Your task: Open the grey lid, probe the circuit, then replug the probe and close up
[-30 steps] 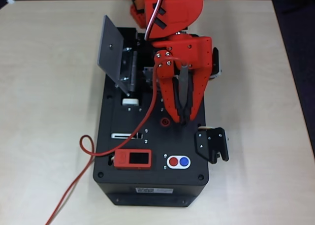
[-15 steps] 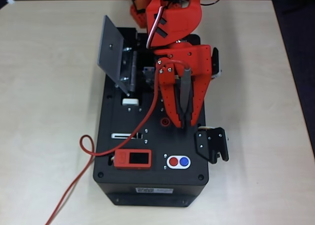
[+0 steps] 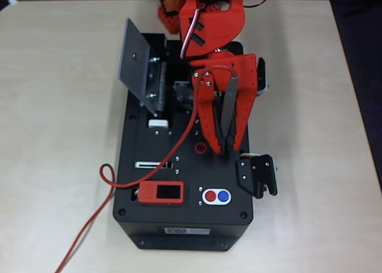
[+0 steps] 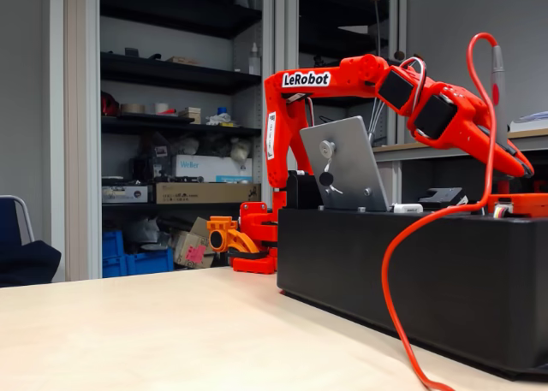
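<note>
The grey lid (image 3: 136,63) (image 4: 343,165) stands open, tilted up on its hinge at the far left of the black box. Beside it, metal parts and wires of the circuit (image 3: 159,86) show in the uncovered opening, partly hidden by the arm. My orange gripper (image 3: 225,146) (image 4: 520,166) is shut on the probe (image 3: 229,109) (image 4: 497,70), pointing down at the box top just right of a small red socket (image 3: 201,146). The probe's red cable (image 3: 186,126) (image 4: 396,263) loops off the box's left side onto the table.
On the black box (image 3: 179,228) (image 4: 411,280) sit an orange display module (image 3: 161,192), a red and blue button pair (image 3: 216,196) and a black latch (image 3: 258,175) on the right side. The tan table (image 3: 59,135) lies bare on both sides. Shelves stand behind in the fixed view.
The gripper with the probe has shifted slightly right and toward the box front, and the probe's upper end has leaned right. The lid has not moved.
</note>
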`<state>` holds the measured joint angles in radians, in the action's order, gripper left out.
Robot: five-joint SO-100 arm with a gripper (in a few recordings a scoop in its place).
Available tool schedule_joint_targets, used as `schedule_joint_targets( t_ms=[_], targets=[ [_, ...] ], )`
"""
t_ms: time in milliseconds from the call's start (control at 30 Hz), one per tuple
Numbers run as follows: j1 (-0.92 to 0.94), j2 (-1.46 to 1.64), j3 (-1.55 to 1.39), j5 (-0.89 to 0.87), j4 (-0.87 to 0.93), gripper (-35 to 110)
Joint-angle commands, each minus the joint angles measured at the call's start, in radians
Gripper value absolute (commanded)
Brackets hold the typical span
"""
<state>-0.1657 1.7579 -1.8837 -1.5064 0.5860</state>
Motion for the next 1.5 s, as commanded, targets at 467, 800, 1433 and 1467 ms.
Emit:
schedule_joint_targets(
  t_ms=[467,800,1433,1467],
  targets=[
    [-0.051,0.178,-0.158,0.02,-0.127,19],
    [-0.014,0.314,-0.258,0.101,-0.091,17],
    [0.094,0.485,-0.204,0.193,0.161,0],
    [0.1,0.485,-0.183,0.23,0.167,0]
  ],
)
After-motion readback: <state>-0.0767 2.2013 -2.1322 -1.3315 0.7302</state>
